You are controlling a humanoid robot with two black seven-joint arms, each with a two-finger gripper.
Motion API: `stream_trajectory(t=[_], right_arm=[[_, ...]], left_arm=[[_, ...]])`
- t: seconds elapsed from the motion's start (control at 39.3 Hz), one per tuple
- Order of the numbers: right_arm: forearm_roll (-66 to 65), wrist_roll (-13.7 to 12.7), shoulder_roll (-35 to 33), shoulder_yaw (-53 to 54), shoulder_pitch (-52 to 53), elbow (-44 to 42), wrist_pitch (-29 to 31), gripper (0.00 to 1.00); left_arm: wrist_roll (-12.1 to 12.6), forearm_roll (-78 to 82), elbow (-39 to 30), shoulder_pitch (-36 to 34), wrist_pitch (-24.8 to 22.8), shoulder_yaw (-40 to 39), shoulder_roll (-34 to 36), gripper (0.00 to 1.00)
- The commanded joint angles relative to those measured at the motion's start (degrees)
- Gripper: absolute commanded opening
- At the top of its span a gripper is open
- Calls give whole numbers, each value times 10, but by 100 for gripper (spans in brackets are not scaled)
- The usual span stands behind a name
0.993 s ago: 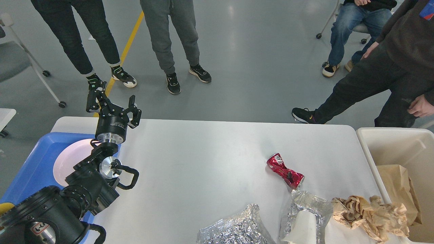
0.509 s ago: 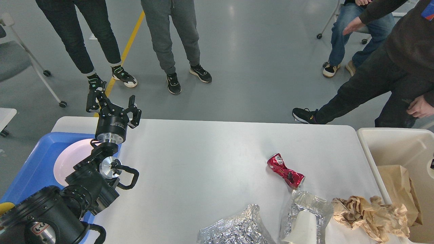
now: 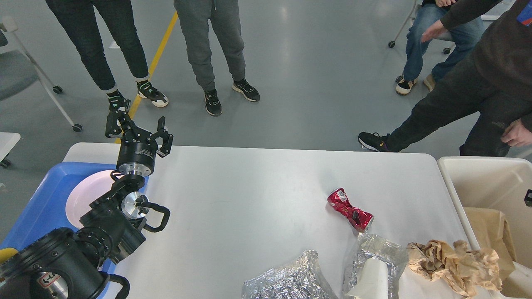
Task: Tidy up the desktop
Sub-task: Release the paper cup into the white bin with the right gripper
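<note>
While left end effector (image 3: 137, 124) unmoved, bystander's hand (image 3: 516, 133) shifted.

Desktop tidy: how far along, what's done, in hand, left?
Done: a plate sits in the blue tray, brown paper in the bin. In hand: nothing; left claw is open and empty above the tray edge. Left on the desktop: crushed red can, two foil wads, paper cup, crumpled brown paper.
</note>
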Motion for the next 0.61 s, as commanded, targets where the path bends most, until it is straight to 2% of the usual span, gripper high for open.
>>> stream_trajectory(t=[0.0, 0.18, 0.33, 0.59], right_arm=[[18, 0, -4, 11, 38, 9, 8, 100], [35, 0, -54, 4, 129, 81, 33, 100], [84, 0, -107, -3, 224, 187, 80, 100], [143, 2, -114, -87, 350, 276, 158, 100]], left_arm=[[-1, -1, 0, 0, 0, 0, 0, 97], [0, -1, 0, 0, 0, 0, 0, 97], [0, -1, 0, 0, 0, 0, 0, 97], [0, -1, 0, 0, 0, 0, 0, 97]])
